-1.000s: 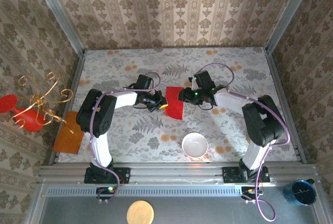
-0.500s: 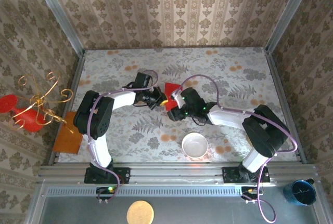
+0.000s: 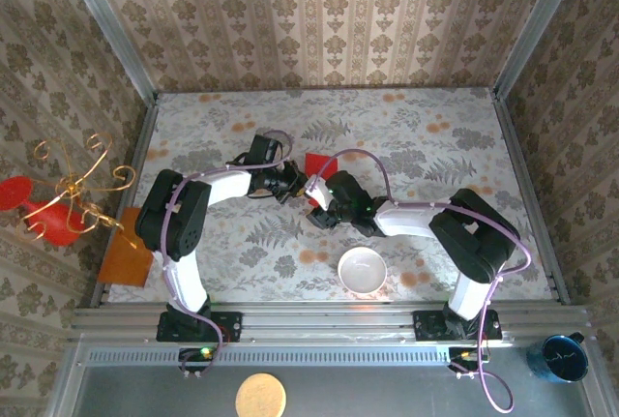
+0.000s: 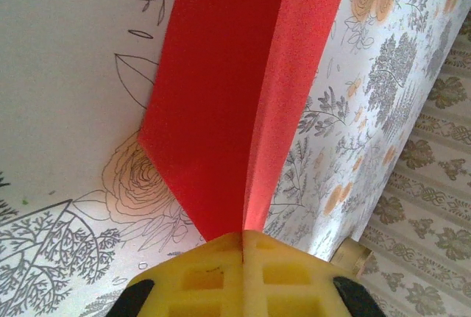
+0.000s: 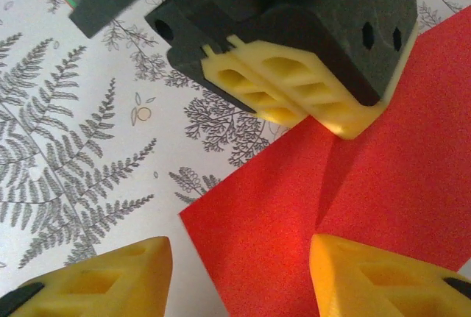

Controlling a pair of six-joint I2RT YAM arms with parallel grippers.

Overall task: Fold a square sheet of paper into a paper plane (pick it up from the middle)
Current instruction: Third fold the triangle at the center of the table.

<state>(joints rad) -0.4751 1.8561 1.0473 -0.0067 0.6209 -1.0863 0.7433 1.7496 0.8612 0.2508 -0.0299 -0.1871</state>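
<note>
The square sheet of paper (image 4: 221,89) is bright red and lies on the flowered table, with a ridge pinched up along its middle. My left gripper (image 4: 243,237) is shut on that ridge, its yellow pads pressed together with the paper's edge between them. In the top view the left gripper (image 3: 294,187) is at the table's centre, and a red corner (image 3: 316,163) pokes out beyond it. My right gripper (image 5: 239,276) is open and low over the sheet's near corner (image 5: 280,214). One fingertip (image 5: 103,280) is over bare table, the other (image 5: 383,276) over the paper. The left gripper's fingers (image 5: 294,89) are just ahead of it.
A white bowl (image 3: 362,269) stands close in front of the right gripper (image 3: 321,212), near the front edge. An orange-brown board (image 3: 128,259) lies at the table's left edge beside a red ornament with gold curls (image 3: 58,204). Patterned walls enclose the table on three sides.
The right arm swung left and down, from beside the sheet to over its near corner, hiding most of the red in the top view. The left gripper kept its pinch on the paper.
</note>
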